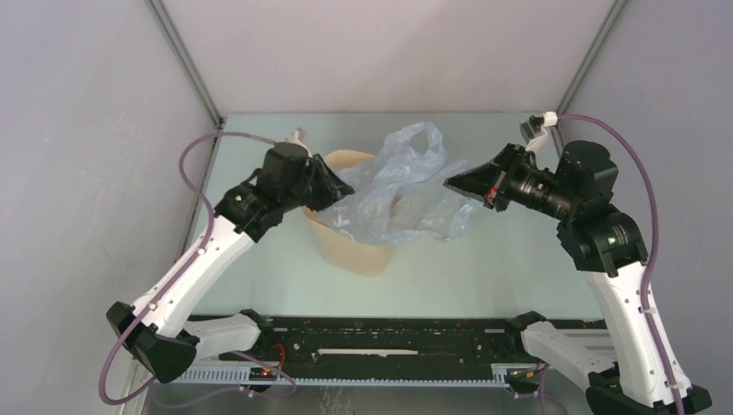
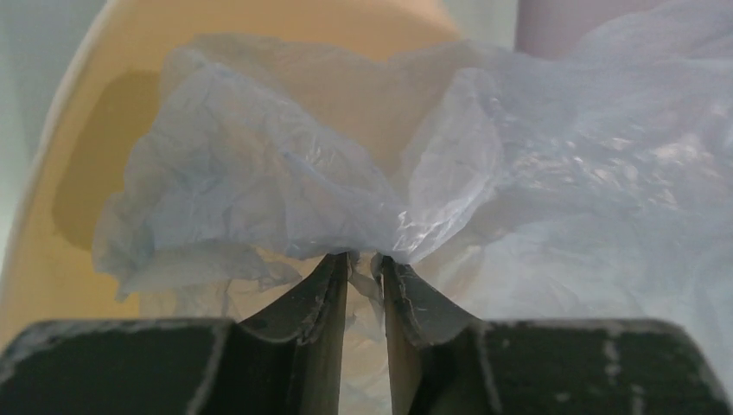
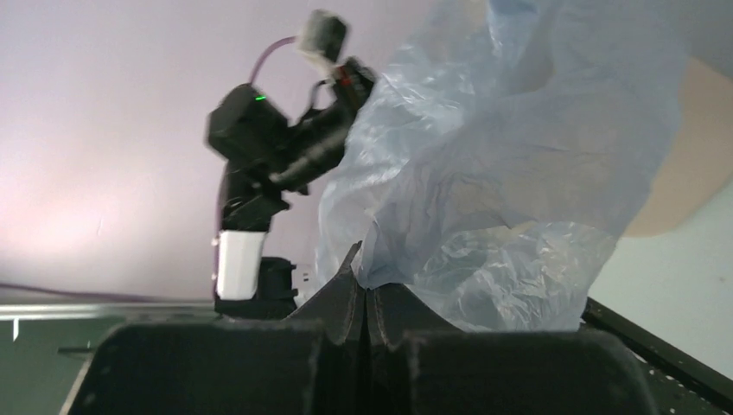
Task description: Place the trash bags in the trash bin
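The beige trash bin (image 1: 350, 251) stands mid-table, upright. A pale blue, wrinkly trash bag (image 1: 406, 186) is stretched over its mouth and spills out to the right. My left gripper (image 1: 341, 194) is at the bin's left rim. In the left wrist view its jaws (image 2: 365, 259) stand a narrow gap apart, with a bunch of bag film (image 2: 302, 190) pinched at the tips over the bin's inside (image 2: 78, 216). My right gripper (image 1: 449, 183) holds the bag's right side. Its jaws (image 3: 363, 281) are shut on a fold of the bag (image 3: 484, 199).
Grey walls close in the table on the left, back and right. A black rail (image 1: 380, 337) runs along the near edge between the arm bases. The left arm (image 3: 268, 147) shows in the right wrist view, beyond the bag.
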`<state>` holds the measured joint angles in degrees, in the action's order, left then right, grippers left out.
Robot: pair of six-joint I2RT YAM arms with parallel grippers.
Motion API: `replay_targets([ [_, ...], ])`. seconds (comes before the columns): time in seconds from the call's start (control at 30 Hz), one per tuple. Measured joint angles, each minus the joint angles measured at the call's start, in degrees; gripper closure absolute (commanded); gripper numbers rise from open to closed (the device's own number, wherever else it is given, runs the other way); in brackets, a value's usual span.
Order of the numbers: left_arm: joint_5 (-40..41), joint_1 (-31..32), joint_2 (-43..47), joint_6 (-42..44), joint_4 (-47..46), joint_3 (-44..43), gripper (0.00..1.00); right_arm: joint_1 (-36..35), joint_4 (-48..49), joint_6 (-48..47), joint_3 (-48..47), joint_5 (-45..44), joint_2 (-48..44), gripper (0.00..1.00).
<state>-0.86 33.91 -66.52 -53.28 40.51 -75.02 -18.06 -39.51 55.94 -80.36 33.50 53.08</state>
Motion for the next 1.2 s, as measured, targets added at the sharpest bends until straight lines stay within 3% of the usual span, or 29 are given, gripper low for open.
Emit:
replay_targets([
  [0.13,2.3,0.0,1.1,-3.9,-2.6,9.7,0.73,-6.9,3.3,1.1,-0.5,-2.5,3.2,1.00],
  [0.23,4.6,-0.3,1.2,-3.8,-3.2,12.2,0.70,-11.6,5.1,1.2,-3.2,-4.8,7.9,1.00],
  [0.5,5.7,-0.5,3.7,-0.4,-4.3,12.6,0.39,-15.5,8.6,1.0,-9.5,-7.7,20.4,1.00],
  [0.67,3.3,-0.8,7.3,4.2,-1.0,5.4,0.15,-14.1,8.9,0.8,-10.3,-8.2,20.9,1.00],
  [0.83,2.4,-2.9,12.1,9.2,2.1,-3.8,0.01,-13.0,8.9,0.9,-10.3,-8.3,19.9,1.00],
  [1.1,5.1,-14.0,13.9,13.9,9.8,-6.2,0.01,-14.2,9.0,1.2,-10.3,-8.6,19.4,1.00],
  [1.2,2.9,-16.7,12.0,13.6,9.4,-1.9,0.13,-14.7,9.0,1.2,-10.3,-8.8,19.4,1.00],
])
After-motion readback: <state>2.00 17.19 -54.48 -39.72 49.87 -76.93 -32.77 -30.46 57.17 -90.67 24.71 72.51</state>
